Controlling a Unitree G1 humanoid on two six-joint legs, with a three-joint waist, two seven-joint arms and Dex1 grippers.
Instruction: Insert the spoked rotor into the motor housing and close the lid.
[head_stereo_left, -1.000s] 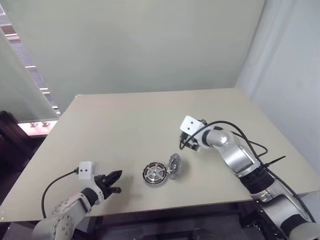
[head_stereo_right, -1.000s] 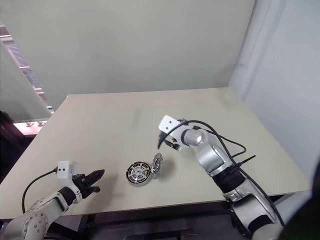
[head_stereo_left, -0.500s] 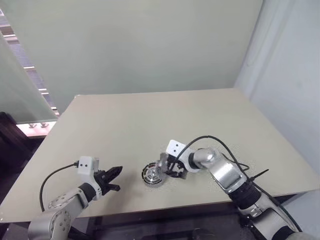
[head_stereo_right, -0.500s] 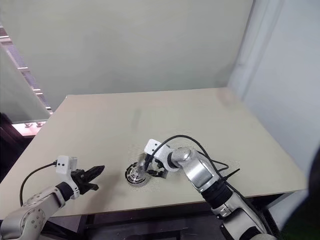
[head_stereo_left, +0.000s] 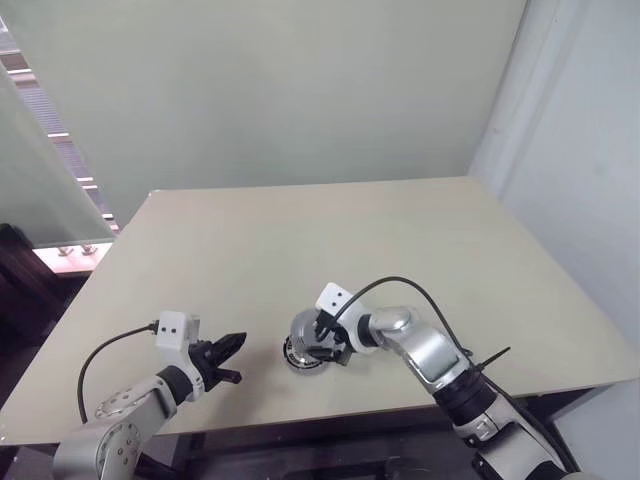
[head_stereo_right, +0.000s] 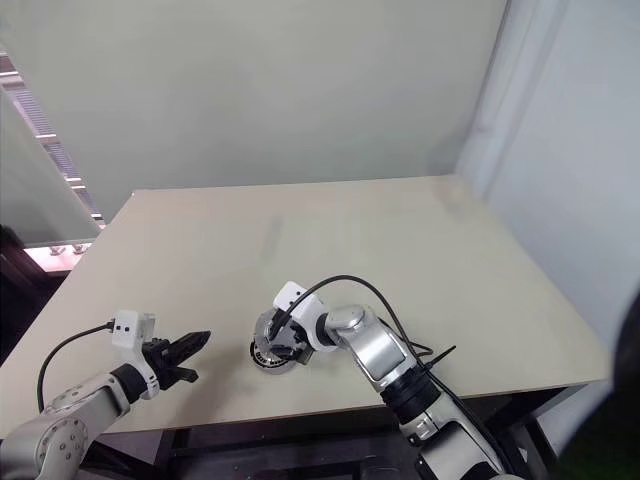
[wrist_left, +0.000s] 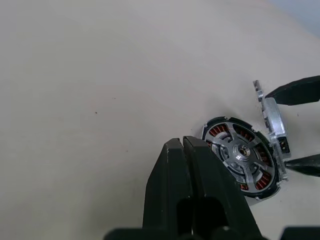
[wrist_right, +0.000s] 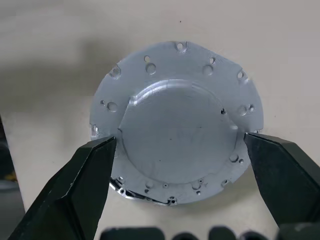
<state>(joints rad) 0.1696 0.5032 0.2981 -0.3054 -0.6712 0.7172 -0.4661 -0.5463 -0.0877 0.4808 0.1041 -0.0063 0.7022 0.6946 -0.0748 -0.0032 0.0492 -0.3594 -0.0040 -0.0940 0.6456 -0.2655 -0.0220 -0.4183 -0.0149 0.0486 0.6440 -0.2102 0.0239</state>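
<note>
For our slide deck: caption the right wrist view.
Right gripper holding the upright grey lid on the table.

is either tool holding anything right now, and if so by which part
The right tool holds the upright dull-grey round lid between its fingertips; the left tool is shut on nothing.

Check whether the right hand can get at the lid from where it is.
Yes: the right hand already holds the lid, which stands on edge against the motor housing; nothing lies between.
</note>
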